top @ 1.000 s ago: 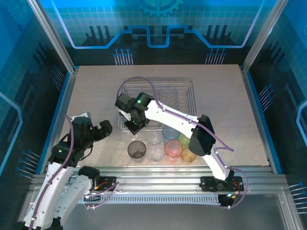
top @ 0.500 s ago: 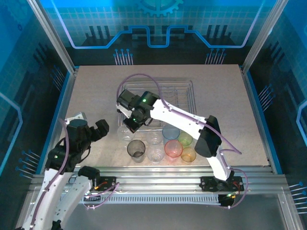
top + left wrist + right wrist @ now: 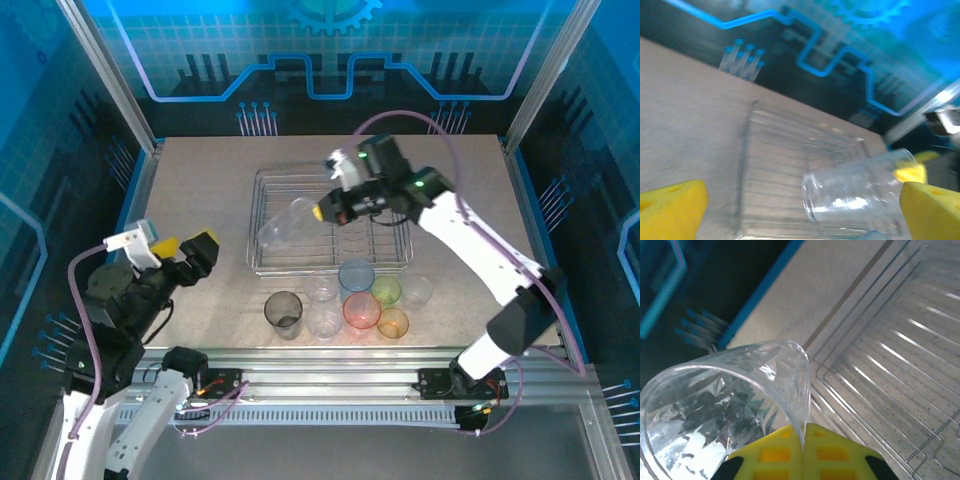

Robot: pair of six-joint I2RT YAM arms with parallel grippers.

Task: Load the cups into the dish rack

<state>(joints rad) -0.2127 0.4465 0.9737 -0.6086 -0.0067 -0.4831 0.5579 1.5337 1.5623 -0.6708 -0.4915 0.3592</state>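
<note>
Right gripper point(image 3: 320, 212) pinches 1 clear cup point(image 3: 285, 222), apparently over dish rack point(image 3: 380, 245); left gripper point(image 3: 185, 244) gapes.

Blue glow from the walls, table evenly lit, shadows soft. Left wrist view is motion-blurred: rack point(image 3: 780, 150) and cup point(image 3: 855, 192) smear beyond the left fingers point(image 3: 670, 207). Right wrist view is sharper, with glare on the cup rim above the right fingers point(image 3: 775, 452).

**White links, black joints, yellow fingertips**

Both arms, the left arm point(image 3: 88, 415) and the right arm point(image 3: 480, 250), are white tubular links joined by black housings. A thin purple cable point(image 3: 405, 113) loops along each. Small green lights point(image 3: 360, 155) glow on the right arm's black joints. The fingers point(image 3: 770, 455) are yellow blocks, seemingly foam, moulded with square recesses.
</note>
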